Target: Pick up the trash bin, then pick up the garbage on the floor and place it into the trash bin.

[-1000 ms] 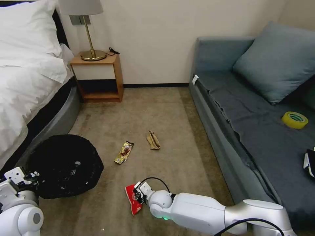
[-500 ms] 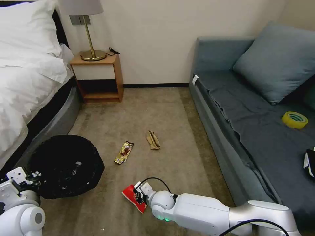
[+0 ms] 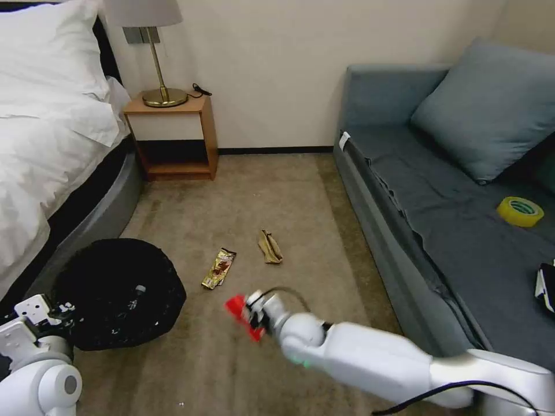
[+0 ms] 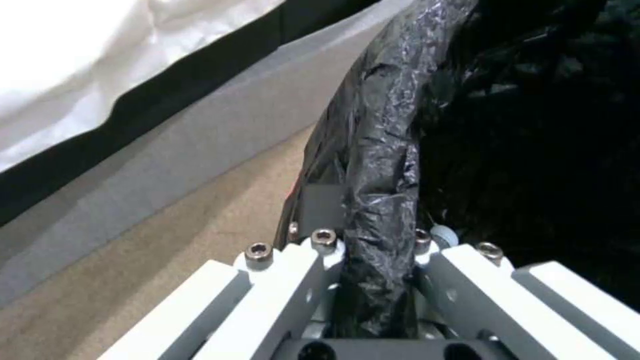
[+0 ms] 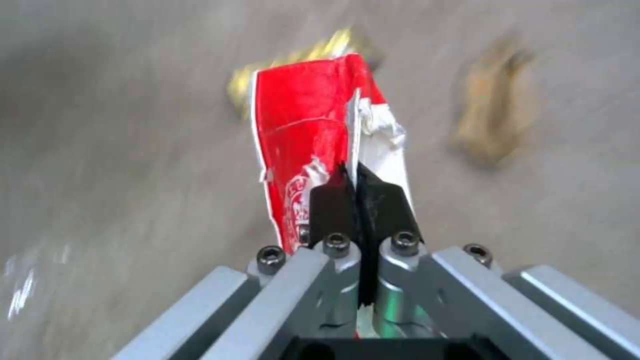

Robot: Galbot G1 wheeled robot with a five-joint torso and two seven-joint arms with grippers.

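The trash bin (image 3: 118, 294), lined with a crinkled black bag, is at the lower left by the bed. My left gripper (image 3: 55, 315) is shut on its bagged rim (image 4: 383, 150), which runs between the fingers of that gripper (image 4: 373, 240). A small pale bottle (image 3: 136, 292) seems to lie inside the bin. My right gripper (image 3: 257, 315) is shut on the red snack packet (image 3: 240, 309), held above the carpet; the right wrist view shows this gripper (image 5: 358, 200) pinching the packet (image 5: 300, 125). The brown-gold candy wrapper (image 3: 218, 268) and the tan scrap (image 3: 270, 247) lie on the carpet beyond it.
A bed (image 3: 52, 144) runs along the left and a grey sofa (image 3: 462, 242) along the right, with open carpet between. On the sofa sit a yellow tape roll (image 3: 519, 211) and a black device (image 3: 546, 286). A wooden nightstand (image 3: 171, 136) with a lamp stands at the back wall.
My right gripper has lifted the red snack packet off the carpet and carried it up and away from me. The bin has shifted slightly in my left gripper.
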